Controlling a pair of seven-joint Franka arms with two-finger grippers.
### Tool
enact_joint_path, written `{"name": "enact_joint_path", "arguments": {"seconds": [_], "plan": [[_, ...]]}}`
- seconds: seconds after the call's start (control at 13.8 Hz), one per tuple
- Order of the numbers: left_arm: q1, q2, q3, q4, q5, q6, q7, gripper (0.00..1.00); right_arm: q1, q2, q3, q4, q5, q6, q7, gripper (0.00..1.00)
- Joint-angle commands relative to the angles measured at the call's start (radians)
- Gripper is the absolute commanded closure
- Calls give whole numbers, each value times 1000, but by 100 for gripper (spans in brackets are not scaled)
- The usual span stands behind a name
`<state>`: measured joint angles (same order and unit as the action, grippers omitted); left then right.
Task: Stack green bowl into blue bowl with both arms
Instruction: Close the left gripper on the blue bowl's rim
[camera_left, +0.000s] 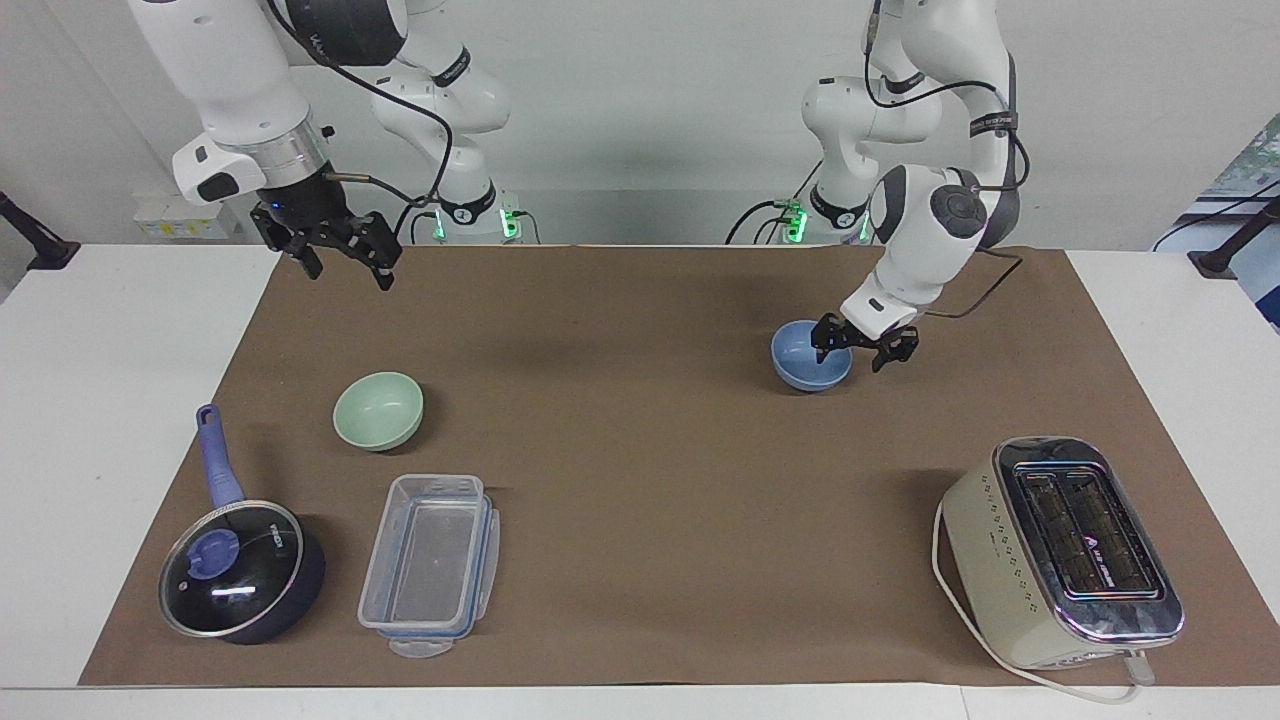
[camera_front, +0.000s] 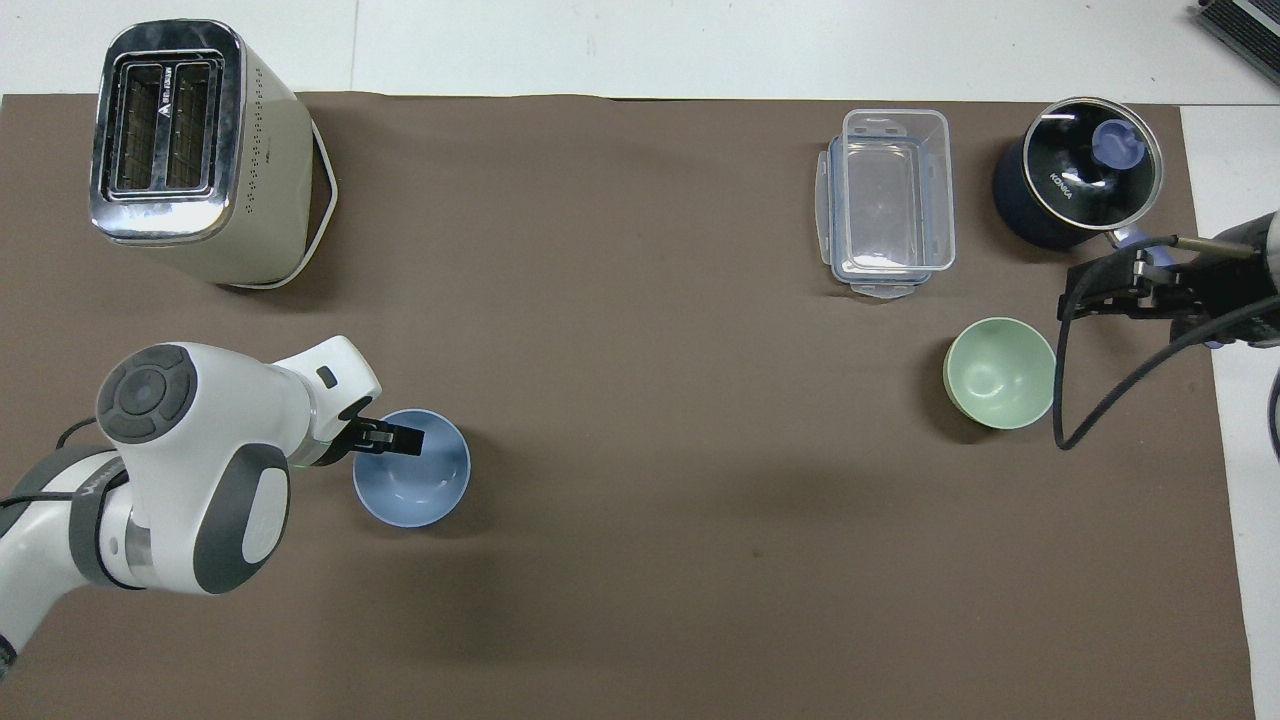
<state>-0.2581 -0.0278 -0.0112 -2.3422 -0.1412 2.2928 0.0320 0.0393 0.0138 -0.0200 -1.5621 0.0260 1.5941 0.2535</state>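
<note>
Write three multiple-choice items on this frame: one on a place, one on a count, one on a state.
1. Where is the left claw?
A. over the toaster
B. at the blue bowl's rim
C. over the clear container

2. How many bowls are on the mat?
A. one
B. two
C. three

3. What state is the green bowl in?
A. stacked in the blue bowl
B. held by the right claw
C. resting alone on the mat

Key: 1 B, its open fingers straddle the blue bowl rim. 2 B, only the blue bowl and the green bowl show. 3 C, the right claw is up, open and apart from it.
</note>
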Motion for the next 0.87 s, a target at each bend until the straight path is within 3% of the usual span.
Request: {"name": "enact_joint_path", "arguments": {"seconds": [0.0,0.58,0.8], "plan": [[-26,-43,16,-51,-14,21,-7,0,-10,-5,-1,-6,12,23,-25,0],[-21,-50,17,-62,-14,13,8,0,-10,-8,-1,-16,12,30,-26,0],[-26,-9,16,-87,-12,94,8,0,-9,-9,-1,-18,12,29,-28,0]]}}
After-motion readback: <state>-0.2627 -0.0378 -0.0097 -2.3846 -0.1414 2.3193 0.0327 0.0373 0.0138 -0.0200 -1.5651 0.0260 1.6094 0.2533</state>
